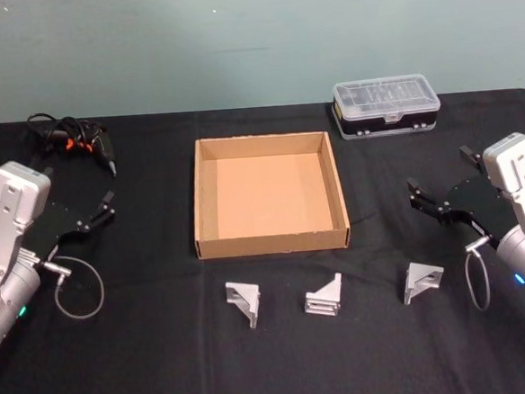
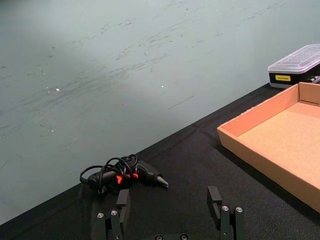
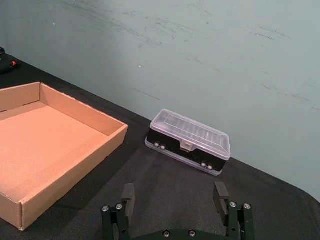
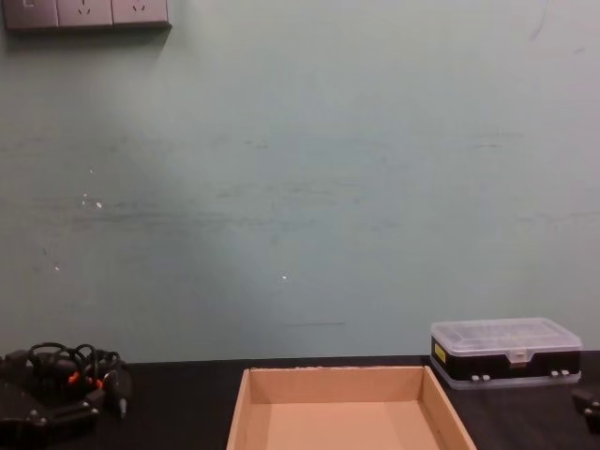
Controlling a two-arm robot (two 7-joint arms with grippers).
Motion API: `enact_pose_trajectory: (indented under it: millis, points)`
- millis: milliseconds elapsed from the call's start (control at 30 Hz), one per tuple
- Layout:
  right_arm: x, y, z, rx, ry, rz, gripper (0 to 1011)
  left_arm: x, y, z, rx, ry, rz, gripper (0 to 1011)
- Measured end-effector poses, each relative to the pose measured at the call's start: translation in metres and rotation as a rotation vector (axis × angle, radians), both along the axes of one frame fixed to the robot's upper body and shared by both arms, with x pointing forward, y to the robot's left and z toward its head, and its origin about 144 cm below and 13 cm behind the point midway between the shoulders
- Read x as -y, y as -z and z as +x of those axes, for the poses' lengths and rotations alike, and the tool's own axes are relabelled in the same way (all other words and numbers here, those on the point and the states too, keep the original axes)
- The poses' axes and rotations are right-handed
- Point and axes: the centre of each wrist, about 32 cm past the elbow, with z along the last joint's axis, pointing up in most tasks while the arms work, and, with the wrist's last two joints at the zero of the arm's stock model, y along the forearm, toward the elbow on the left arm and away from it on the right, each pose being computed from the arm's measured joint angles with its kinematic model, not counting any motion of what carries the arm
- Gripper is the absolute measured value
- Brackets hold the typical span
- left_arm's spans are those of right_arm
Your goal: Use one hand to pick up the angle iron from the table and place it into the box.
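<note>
Pale green wall backs a black bench (image 1: pixel 167 375), and neither arm holds anything, so the step in hand is the reach and grasp. Biggest on the bench is the box (image 1: pixel 272 243), open and empty, at the centre. An arm hangs on either side of it: the left tool (image 1: pixel 101 211) is out to the box's left and the right tool (image 1: pixel 438 172) to its right, both with jaws spread wide. A clear-lidded case (image 1: pixel 386 105) sits beyond the box's far right corner, well apart from the work. Three irons lie in a row just in front of the box, apart from one another: left iron (image 1: pixel 244 301), middle iron (image 1: pixel 324 296), right iron (image 1: pixel 422 280). I judge the right iron the easiest start, since it lies nearest the right tool. Come down from above and turn the wrist so the jaws close across one flat flange, not the ribbed corner. Seat low before closing, because a thin metal edge may slip or tip. Lift above the box's front wall before crossing, then release low inside.
</note>
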Motion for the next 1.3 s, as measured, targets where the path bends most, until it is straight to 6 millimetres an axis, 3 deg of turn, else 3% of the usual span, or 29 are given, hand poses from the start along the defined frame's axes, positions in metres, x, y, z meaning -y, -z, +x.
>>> enact_pose_trajectory:
  millis: [1100,1300]
  points:
    - [0.000,0.000,0.000,0.000,0.000,0.000,1003,0.000,0.000,0.000,0.000,0.000,0.000,1011]
    - [0.007,-0.020,-0.010,0.031,-0.017,0.006,1003,0.000,0.000,0.000,0.000,0.000,0.000,1011]
